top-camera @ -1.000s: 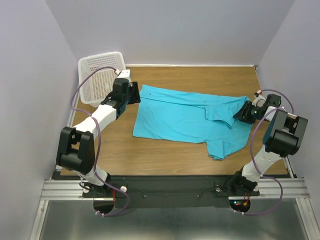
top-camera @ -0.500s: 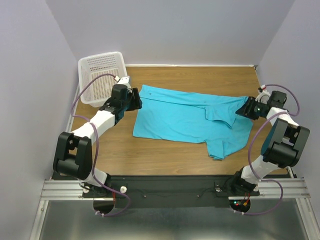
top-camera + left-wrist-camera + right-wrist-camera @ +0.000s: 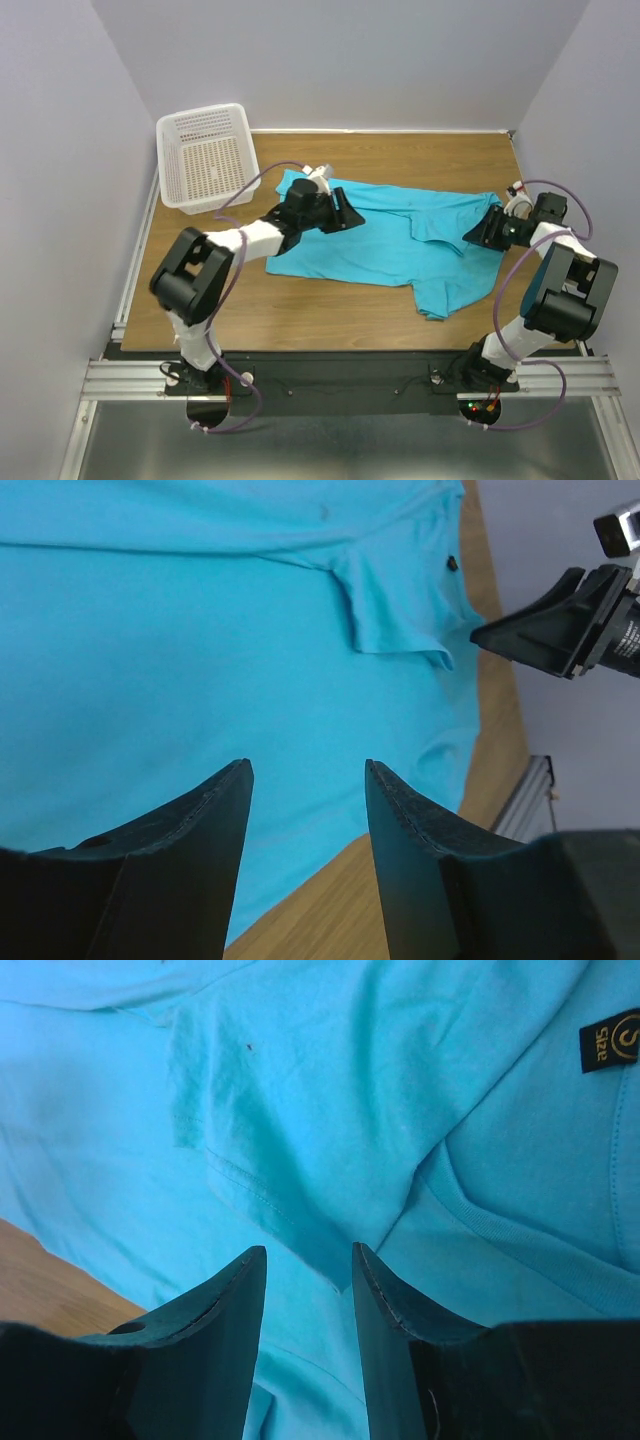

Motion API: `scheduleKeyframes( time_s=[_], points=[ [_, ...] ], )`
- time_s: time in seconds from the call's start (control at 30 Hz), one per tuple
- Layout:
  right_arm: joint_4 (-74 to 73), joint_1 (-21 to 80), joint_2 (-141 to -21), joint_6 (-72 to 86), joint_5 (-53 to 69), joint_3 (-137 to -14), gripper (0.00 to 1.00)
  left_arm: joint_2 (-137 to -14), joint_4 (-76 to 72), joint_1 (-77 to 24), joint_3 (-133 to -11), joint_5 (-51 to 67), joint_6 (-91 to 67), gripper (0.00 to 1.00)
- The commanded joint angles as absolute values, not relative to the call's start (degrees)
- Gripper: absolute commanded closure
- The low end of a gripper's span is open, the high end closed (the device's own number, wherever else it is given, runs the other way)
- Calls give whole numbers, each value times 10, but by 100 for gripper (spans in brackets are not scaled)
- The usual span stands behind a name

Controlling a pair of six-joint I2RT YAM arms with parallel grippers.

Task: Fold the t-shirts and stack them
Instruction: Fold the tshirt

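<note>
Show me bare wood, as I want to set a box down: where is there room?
The widest bare table lies between the shirt and the near edge. A narrower strip runs behind the shirt, right of the basket. Crowded: the middle and right, under the shirt, with the left tool and right tool over it.

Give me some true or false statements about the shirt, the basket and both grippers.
1. The shirt lies on the table. True.
2. The shirt is in the basket. False: the basket stands apart at the far left corner, with no shirt in it.
3. The left gripper is shut on cloth. False: it is open above the shirt, holding nothing.
4. The right gripper is open over the shirt. True.
</note>
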State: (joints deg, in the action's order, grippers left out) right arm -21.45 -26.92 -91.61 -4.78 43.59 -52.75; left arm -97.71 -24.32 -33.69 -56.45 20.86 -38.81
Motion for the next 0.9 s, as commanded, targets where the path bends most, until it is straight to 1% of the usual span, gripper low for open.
scheduleKeyframes(
  time_s=[0.0, 0.1, 0.2, 0.47, 0.63, 0.87],
  points=[
    [-211, -272, -884, -67, 423, -540, 54, -1061, -354, -383, -654, 230, -503, 47],
    [-211, -282, -878, -69, 422, -541, 54, -1121, -353, -416, -707, 211, -526, 53],
    [-210, -291, -876, -69, 424, -541, 54, -1173, -330, -427, -756, 200, -539, 56],
    [-211, -313, -881, -64, 445, -544, 54, -1270, -271, -454, -877, 205, -537, 56],
    [-211, -328, -876, -62, 458, -540, 54, -1302, -219, -460, -917, 184, -525, 56],
    [-211, -336, -876, -62, 470, -538, 54, -1350, -149, -464, -1005, 171, -490, 56]
  ],
)
